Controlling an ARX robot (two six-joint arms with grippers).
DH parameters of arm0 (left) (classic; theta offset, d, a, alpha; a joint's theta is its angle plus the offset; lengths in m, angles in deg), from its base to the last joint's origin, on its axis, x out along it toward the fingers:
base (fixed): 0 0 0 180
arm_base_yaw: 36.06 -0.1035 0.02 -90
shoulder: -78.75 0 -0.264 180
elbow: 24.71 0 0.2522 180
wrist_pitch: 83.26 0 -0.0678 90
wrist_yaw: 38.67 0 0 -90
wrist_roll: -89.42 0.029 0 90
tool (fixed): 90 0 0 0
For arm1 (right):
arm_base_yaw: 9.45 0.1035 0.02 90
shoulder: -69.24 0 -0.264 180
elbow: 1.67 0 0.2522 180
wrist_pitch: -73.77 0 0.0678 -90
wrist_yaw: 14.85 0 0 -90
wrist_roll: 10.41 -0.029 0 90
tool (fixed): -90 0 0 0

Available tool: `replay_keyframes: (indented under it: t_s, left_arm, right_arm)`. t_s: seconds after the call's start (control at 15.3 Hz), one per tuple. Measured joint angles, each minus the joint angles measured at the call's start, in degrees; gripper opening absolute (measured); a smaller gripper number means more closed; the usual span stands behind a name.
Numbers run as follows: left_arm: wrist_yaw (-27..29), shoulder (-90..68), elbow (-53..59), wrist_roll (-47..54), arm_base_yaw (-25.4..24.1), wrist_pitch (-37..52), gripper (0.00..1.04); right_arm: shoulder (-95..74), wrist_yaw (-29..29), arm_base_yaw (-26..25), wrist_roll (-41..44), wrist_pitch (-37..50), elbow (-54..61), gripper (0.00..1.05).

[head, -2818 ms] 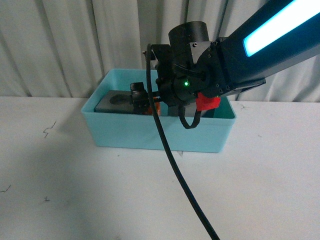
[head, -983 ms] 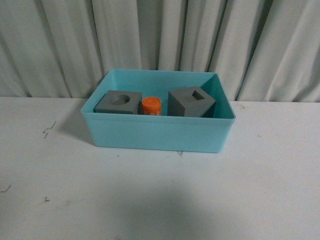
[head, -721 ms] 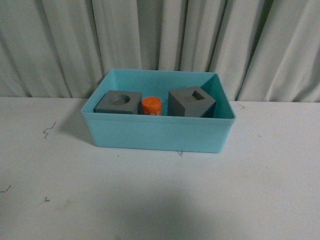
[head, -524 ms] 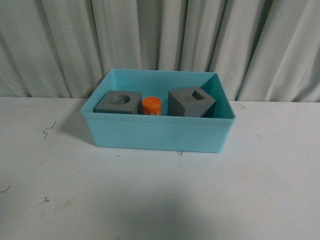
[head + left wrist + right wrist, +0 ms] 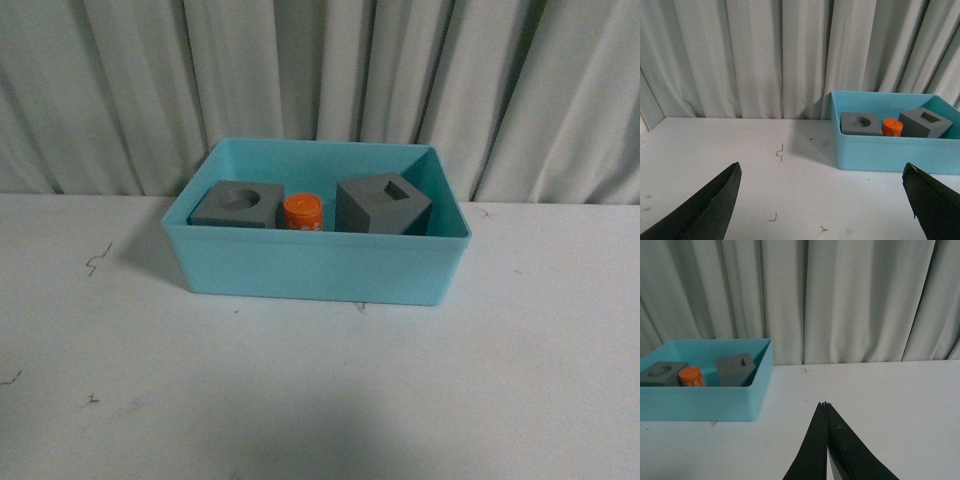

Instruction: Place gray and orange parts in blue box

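Front view: the blue box (image 5: 318, 262) is seen standing on the white tabletop (image 5: 320, 400), in front of a pale pleated curtain (image 5: 320, 80). All three parts are held inside it. The gray cube with the round recess (image 5: 236, 204) is set at the box's left end, the orange cylinder (image 5: 303, 211) is placed just beside it in the middle, and the gray cube with the rectangular recess (image 5: 383, 205) is found on the right — turned at an angle and slightly tilted. No arm is caught in this view.

From the left wrist camera, the left gripper (image 5: 822, 200) is shown with its two dark fingers (image 5: 705, 210) spread wide apart, nothing held between them; the box (image 5: 890, 152) and its contents are seen well beyond them across the tabletop.

From the right wrist camera, the right gripper (image 5: 826, 405) is shown with its fingers (image 5: 812, 450) pressed together to a point, nothing pinched — it is held above bare tabletop, well apart from the box (image 5: 705, 405). A few small dark marks (image 5: 98, 260) are scattered on the tabletop.
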Motion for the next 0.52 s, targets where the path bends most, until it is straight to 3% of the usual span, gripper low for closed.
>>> replay_keyframes:
  t_s: [0.13, 0.2, 0.52]
  left_arm:
    - [-0.02, 0.0, 0.0, 0.0, 0.0, 0.0, 0.98]
    - [0.04, 0.0, 0.0, 0.0, 0.0, 0.0, 0.98]
    - [0.0, 0.0, 0.0, 0.0, 0.0, 0.0, 0.98]
  right_arm:
    - [3.34, 0.0, 0.0, 0.0, -4.63, -0.07, 0.02]
    - [9.46, 0.0, 0.0, 0.02, -11.41, -0.02, 0.02]
    - [10.67, 0.0, 0.0, 0.02, -11.13, -0.02, 0.02]
